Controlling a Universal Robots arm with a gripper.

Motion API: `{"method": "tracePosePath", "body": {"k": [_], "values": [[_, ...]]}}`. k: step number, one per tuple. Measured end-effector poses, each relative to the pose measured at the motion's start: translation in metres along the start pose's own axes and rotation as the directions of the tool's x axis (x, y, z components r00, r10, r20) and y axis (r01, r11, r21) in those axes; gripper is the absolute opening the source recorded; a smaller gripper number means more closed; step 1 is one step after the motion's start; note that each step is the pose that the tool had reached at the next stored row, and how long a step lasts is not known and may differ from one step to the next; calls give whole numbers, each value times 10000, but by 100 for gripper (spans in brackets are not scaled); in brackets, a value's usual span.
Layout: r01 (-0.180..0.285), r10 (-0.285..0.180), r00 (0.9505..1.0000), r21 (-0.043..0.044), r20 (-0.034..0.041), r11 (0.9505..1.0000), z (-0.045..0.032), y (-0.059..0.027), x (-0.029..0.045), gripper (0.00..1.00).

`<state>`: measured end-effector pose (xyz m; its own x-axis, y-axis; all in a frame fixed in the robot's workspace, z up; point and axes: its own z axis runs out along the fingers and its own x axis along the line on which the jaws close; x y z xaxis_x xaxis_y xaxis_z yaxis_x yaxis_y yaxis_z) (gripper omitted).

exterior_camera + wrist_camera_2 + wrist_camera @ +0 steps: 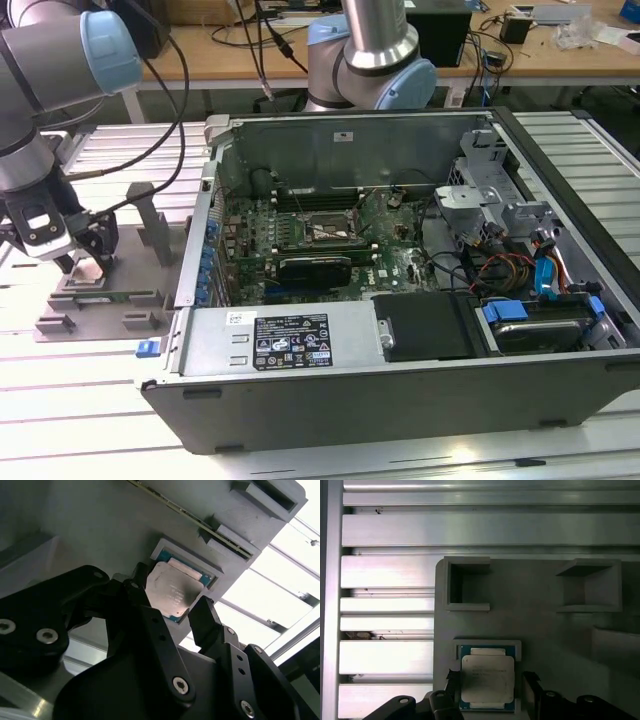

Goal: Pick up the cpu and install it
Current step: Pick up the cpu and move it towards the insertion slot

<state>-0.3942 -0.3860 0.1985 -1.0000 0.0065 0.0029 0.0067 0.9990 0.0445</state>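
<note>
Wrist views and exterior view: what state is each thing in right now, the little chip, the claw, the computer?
cpu: lying flat in its recess, not lifted.
gripper: open, straddling the cpu.
grey fixture: lying flat, holding the cpu.
computer case: on its side, side panel off, insides exposed.

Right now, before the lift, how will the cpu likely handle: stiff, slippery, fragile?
The cpu is a thin flat plate with a metal top, so probably rigid and light. Its thin edges give the gripper little hold, so it may slip. It sits in a recess of the grey fixture, so pushing likely won't slide it.
</note>
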Motion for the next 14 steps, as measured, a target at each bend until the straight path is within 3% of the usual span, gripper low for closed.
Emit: {"method": "tracePosePath", "body": {"k": [14], "values": [[1, -1, 10000, -2, 5, 10000, 73, 28, 29, 60]]}}
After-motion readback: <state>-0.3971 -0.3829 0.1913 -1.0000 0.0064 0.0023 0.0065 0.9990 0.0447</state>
